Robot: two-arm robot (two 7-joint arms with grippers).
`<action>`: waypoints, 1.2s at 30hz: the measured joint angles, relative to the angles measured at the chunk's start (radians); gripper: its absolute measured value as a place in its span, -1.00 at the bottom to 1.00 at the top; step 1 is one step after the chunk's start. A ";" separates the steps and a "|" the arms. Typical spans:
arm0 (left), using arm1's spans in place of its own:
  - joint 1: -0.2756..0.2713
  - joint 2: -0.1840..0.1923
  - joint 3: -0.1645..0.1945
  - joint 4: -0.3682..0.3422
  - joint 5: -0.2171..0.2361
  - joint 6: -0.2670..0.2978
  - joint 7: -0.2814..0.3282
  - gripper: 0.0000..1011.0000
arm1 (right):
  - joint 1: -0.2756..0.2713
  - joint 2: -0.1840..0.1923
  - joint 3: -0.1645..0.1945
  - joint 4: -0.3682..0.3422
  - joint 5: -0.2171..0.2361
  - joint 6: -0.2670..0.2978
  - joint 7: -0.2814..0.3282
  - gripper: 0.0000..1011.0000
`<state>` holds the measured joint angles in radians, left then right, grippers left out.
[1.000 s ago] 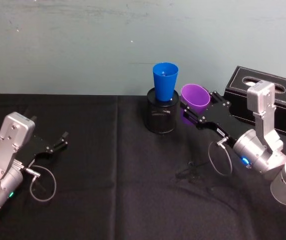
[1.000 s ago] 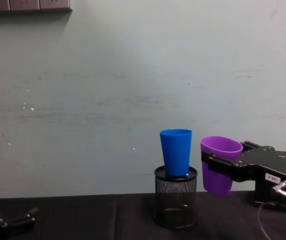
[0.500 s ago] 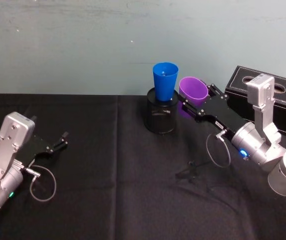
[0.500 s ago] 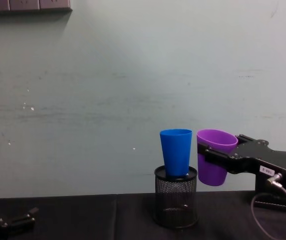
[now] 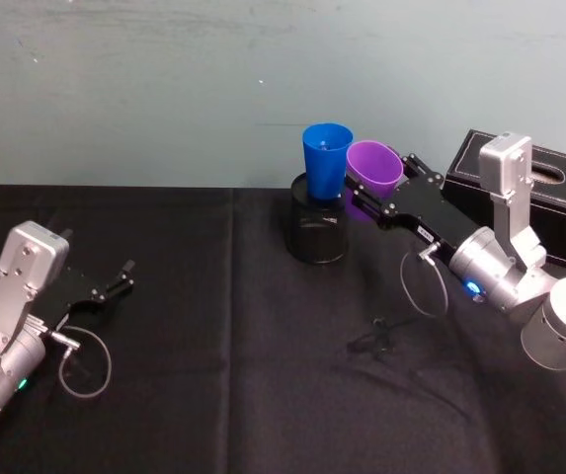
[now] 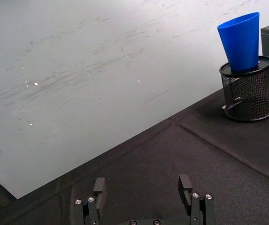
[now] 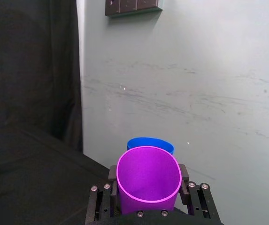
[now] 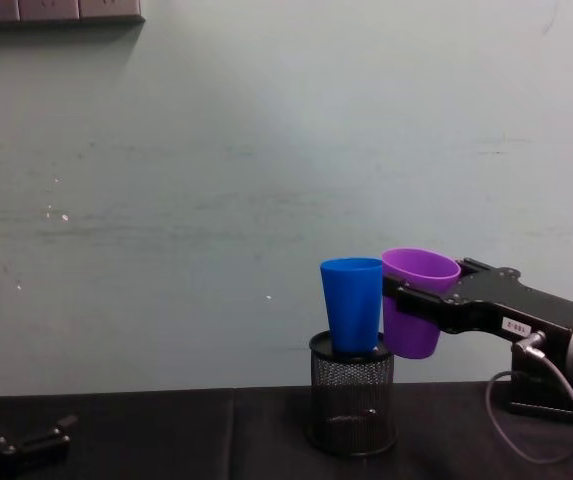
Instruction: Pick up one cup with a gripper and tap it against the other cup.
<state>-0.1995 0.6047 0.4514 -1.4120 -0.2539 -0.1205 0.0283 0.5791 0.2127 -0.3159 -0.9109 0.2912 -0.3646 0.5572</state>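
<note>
My right gripper (image 5: pixel 364 197) pinched purple cup (image 5: pixel 373 166) in fingers, aloft, rim near right side of blue cup (image 5: pixel 326 158), which stood on mesh holder (image 5: pixel 317 235). My left gripper (image 5: pixel 115 280) lay well left of blue cup, fingers spread.

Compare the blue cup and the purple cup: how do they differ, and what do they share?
Support: the blue cup stands on the black mesh holder; the purple cup is held in the air by the right gripper. Shape: the two cups look about the same in shape and size. Both are plain tapered cups, mouths up.
</note>
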 joint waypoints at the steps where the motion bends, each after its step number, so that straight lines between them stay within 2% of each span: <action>1: 0.000 0.000 0.000 0.000 0.000 0.000 0.000 1.00 | 0.002 -0.001 -0.001 0.003 -0.001 -0.001 0.001 0.45; 24: 0.000 0.000 0.000 0.000 0.000 0.000 0.000 1.00 | 0.080 -0.028 -0.018 0.115 -0.017 -0.042 0.031 0.45; 36: 0.000 0.000 0.000 0.000 0.000 0.000 0.000 1.00 | 0.103 -0.039 -0.019 0.160 -0.023 -0.063 0.042 0.45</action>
<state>-0.1995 0.6047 0.4514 -1.4120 -0.2539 -0.1205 0.0283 0.6820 0.1741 -0.3346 -0.7505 0.2682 -0.4280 0.5995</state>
